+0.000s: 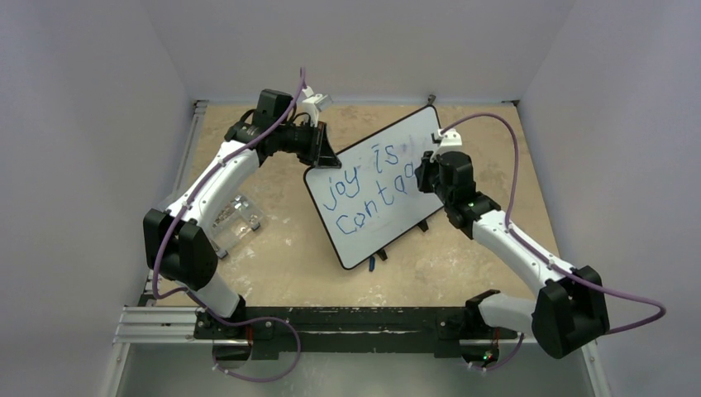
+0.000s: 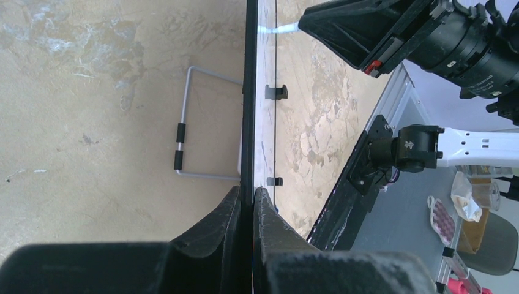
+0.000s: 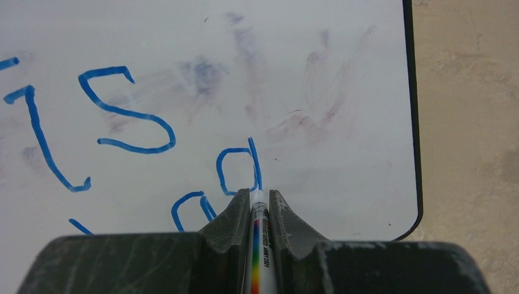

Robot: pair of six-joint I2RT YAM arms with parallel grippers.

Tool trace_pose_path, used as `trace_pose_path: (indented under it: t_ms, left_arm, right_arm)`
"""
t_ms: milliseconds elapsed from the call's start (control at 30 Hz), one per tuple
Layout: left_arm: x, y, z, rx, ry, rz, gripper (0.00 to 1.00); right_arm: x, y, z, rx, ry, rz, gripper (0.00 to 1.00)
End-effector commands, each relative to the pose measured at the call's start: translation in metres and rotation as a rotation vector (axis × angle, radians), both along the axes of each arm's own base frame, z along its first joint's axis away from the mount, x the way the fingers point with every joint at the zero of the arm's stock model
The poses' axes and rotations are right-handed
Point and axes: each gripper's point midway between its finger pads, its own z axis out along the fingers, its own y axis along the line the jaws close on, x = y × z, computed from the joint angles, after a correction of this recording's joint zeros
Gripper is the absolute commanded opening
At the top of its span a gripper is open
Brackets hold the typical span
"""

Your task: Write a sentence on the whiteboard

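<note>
The whiteboard (image 1: 398, 227) stands propped mid-table (image 1: 281, 265), turned at an angle. The left gripper (image 2: 248, 190) is clenched on its upper left edge. The blue sentence (image 1: 364, 194) so far reads "joy is" over "conta" plus one more letter. At the right, the right gripper (image 3: 259, 193) clasps a marker (image 3: 257, 245), its tip touching that last letter.

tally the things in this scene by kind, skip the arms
whiteboard: 1
marker: 1
clear plastic box: 1
small blue piece at the board's near edge, perhaps a cap: 1
total: 4
</note>
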Motion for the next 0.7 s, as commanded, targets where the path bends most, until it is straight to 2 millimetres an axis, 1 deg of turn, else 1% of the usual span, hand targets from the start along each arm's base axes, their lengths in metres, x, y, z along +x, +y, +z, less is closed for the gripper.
trace_pose_path:
  t_ms: [0,200,333,500,667]
  left_arm:
    - [0.006,0.004,0.029,0.002,-0.173,-0.006,0.0]
    - [0.005,0.005,0.029,0.001,-0.175,-0.006,0.0]
    - [0.005,0.005,0.03,0.0,-0.176,-0.006,0.0]
    - [0.005,0.005,0.029,0.001,-0.174,-0.006,0.0]
    - [0.005,0.005,0.03,0.0,-0.175,-0.005,0.0]
  right_arm:
    - [-0.007,0.004,-0.004,0.036,0.0,0.019,0.0]
    - [-0.015,0.003,-0.023,0.041,0.039,0.021,0.0]
    - [-0.018,0.004,-0.03,0.049,0.053,0.023,0.0]
    - [-0.021,0.006,-0.03,0.065,0.056,0.03,0.0]
    - [-0.022,0.013,-0.02,0.098,0.037,0.061,0.0]
